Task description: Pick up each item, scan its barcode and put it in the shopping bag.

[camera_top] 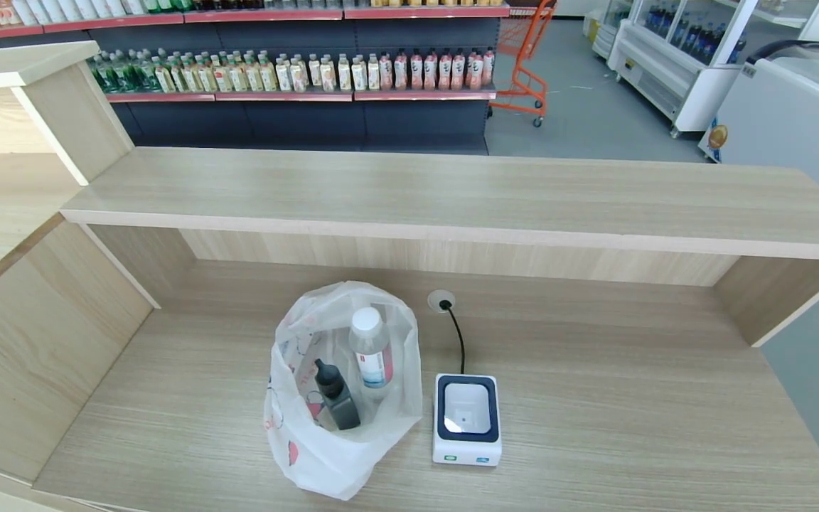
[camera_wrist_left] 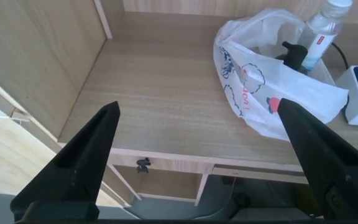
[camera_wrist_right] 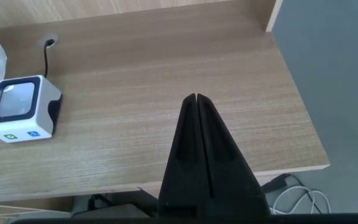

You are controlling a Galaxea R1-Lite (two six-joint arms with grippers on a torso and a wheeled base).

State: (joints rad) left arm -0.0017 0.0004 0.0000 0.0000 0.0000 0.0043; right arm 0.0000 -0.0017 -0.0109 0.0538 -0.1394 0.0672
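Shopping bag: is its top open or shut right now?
Open. The shopping bag gapes upward, with a clear bottle and a dark bottle visible inside.

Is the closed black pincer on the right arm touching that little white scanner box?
Apart. The right wrist view shows the right gripper, shut, with a wide stretch of bare counter between it and the scanner.

A pale wooden counter (camera_top: 452, 192) is standing before drink-stocked shelves (camera_top: 296, 96), an orange cart (camera_top: 527, 53) and freezers (camera_top: 672, 71) sitting on grey floor (camera_top: 594, 128).
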